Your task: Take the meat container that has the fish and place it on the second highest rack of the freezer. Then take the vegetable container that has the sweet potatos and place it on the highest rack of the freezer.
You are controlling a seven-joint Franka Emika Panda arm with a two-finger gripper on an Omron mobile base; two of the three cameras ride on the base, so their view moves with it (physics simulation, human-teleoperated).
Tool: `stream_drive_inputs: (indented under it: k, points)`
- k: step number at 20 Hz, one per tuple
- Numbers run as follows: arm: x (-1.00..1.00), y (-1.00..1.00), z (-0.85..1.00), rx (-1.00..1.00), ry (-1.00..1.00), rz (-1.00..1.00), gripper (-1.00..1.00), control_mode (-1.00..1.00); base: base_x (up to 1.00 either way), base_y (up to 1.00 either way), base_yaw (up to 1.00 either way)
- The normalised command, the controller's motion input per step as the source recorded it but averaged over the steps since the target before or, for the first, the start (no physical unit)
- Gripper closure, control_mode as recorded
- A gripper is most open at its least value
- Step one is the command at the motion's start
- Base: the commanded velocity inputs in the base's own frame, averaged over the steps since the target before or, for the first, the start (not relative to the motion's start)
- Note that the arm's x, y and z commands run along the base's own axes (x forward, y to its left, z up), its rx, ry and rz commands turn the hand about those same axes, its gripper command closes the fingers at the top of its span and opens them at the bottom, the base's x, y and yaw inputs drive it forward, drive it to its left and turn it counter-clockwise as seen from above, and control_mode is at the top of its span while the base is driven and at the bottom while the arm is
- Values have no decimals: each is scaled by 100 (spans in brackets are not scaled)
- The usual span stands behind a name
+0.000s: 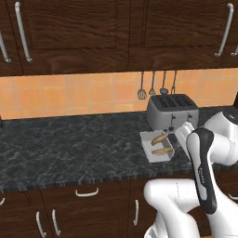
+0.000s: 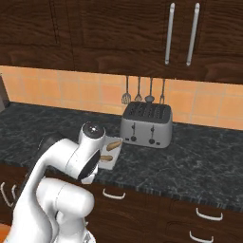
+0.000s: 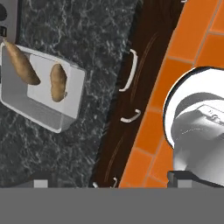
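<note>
- Dark marble countertop [image 1: 69, 144] is backed by orange tile, with wood cabinets above and drawers below, so it's a regular kitchen run.
- Near the counter's front edge, just in front of the silver toaster [image 1: 172, 111], the white vegetable container [image 1: 157, 146] is parked with two sweet potatoes [image 1: 161, 144] lying loose in it, probably kept near the edge so it can be reached easily.
- From the hand view, the container [image 3: 43, 92] is seen off to the upper left, well apart from the gripper [image 3: 111, 179], whose tips are spread wide with nothing between them.
- Utensils [image 2: 144, 92] are hung on the wall behind the toaster, out of the way.
- No fish container or freezer can be made out, so it can't be judged whether that first step is done.
- Looks like the hand is held back over the floor and drawer fronts, not yet lined up on the container.
</note>
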Motion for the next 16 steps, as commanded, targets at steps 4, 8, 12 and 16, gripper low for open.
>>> stream_drive_inputs:
  k: [4,8,12,16]
  points:
    - [83,11,-50,-1,17,1,-100,-100,0,0,0]
    - [84,34,-14,-8,27,1,-100,-100,0,0,0]
    - [75,18,-12,-2,20,0,-100,-100,0,0,0]
    - [53,0,-22,0,13,0,-100,-100,0,0,0]
